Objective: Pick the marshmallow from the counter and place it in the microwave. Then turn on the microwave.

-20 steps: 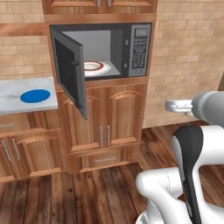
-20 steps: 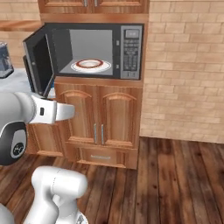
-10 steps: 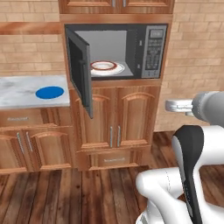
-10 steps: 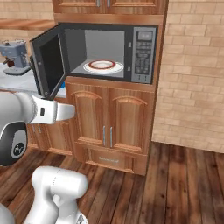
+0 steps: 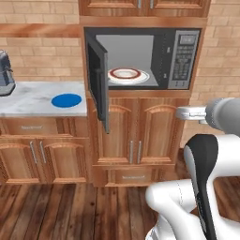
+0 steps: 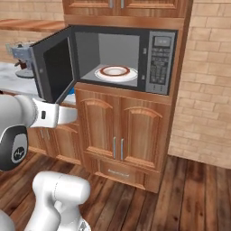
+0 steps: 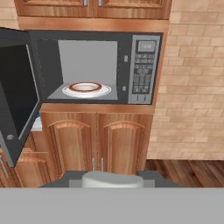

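The microwave (image 5: 140, 58) (image 6: 122, 58) (image 7: 96, 70) is built into brown wooden cabinets, and its dark door (image 5: 97, 86) (image 6: 53, 67) hangs open to the left. A white red-rimmed plate (image 5: 125, 74) (image 6: 115, 71) (image 7: 86, 88) lies inside with nothing on it. The keypad (image 5: 183, 61) (image 6: 160, 63) (image 7: 143, 74) is on the right side. In the hand view my gripper (image 7: 113, 178) is well back from the microwave, level with the lower cabinet doors. It is shut on the marshmallow (image 7: 113, 180), a stubby white cylinder between the dark fingertips.
The marble counter (image 5: 28, 101) lies left of the microwave and carries a round blue plate (image 5: 66, 100) and a coffee machine (image 5: 4, 72) (image 6: 20, 56). A brick wall (image 6: 207, 90) stands on the right. A wooden floor (image 6: 180, 194) lies in front of the cabinets.
The base has driven, so the microwave and cabinets have slid to the right and down in both base views. The arm keeps its pose and the grip is unchanged.
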